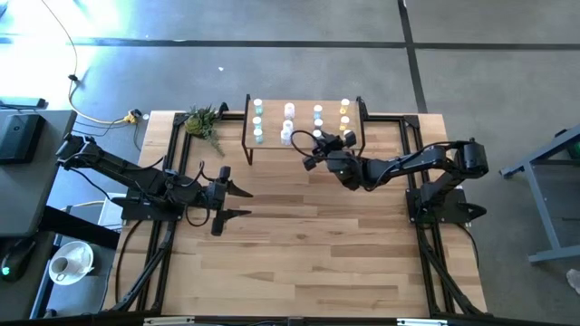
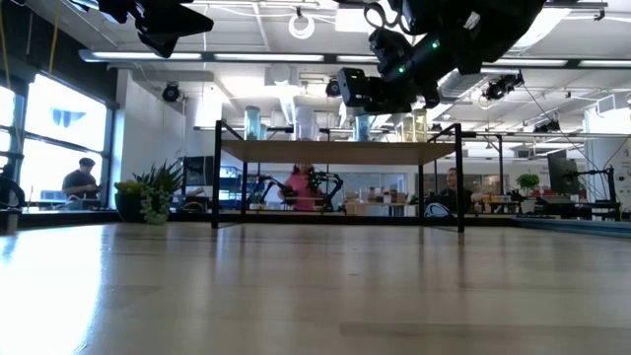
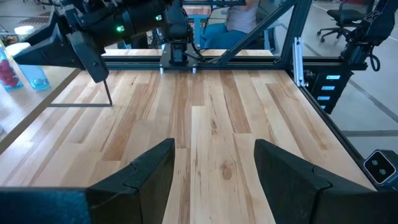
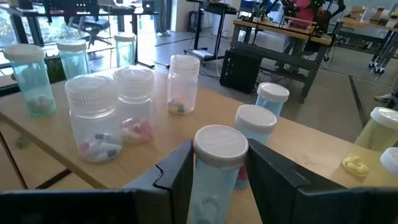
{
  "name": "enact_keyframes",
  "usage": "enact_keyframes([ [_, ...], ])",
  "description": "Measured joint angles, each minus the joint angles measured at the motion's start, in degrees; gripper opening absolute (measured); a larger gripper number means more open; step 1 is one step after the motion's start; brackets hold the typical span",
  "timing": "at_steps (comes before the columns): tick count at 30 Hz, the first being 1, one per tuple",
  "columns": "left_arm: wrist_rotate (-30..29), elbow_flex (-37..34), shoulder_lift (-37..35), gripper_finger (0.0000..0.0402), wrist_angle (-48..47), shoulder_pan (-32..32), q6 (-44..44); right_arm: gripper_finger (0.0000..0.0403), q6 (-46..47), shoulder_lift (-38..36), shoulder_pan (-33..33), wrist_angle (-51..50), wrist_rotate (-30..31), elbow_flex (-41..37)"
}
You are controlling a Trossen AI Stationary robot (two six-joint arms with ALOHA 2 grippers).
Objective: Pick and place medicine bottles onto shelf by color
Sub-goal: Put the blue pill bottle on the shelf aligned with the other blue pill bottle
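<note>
A medicine bottle [image 4: 216, 163] stands between the right gripper's [image 4: 217, 171] jaws, on the shelf [image 1: 272, 136]. Beyond the jaws stand two more bottles [image 4: 264, 109]; to one side, a cluster of three [image 4: 134, 109]. The left gripper [image 1: 237, 202], jaws apart over bare tabletop [image 1: 308, 244], sits well apart from the shelf. A plant [image 1: 203, 120] lies beside the shelf.

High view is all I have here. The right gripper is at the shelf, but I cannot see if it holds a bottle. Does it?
Observer: Yes. The right wrist view shows the right gripper closed on a white-capped light blue bottle.
Operator: Which bottles stand nearest to it?
Observer: Two other light blue bottles stand just beyond it on the shelf.
Operator: And the left gripper?
Observer: The left gripper is open with nothing between its fingers, above bare table.
</note>
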Motion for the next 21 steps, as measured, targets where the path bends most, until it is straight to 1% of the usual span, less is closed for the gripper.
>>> enact_keyframes([
  [10, 0.01, 0.0, 0.0, 0.0211, -0.04, 0.0, 0.0, 0.0136, 0.92, -1.95, -0.01, 0.36, -0.47, 0.0],
  [14, 0.0, 0.0, 0.0, 0.0211, -0.04, 0.0, 0.0, 0.0136, 3.85, -1.92, -0.57, -3.04, -3.0, 0.0],
  [21, -0.14, 0.0, -0.02, 0.0211, -0.03, 0.0, 0.32, 0.0136, 4.96, -1.9, -0.74, -4.73, -2.64, 0.0],
])
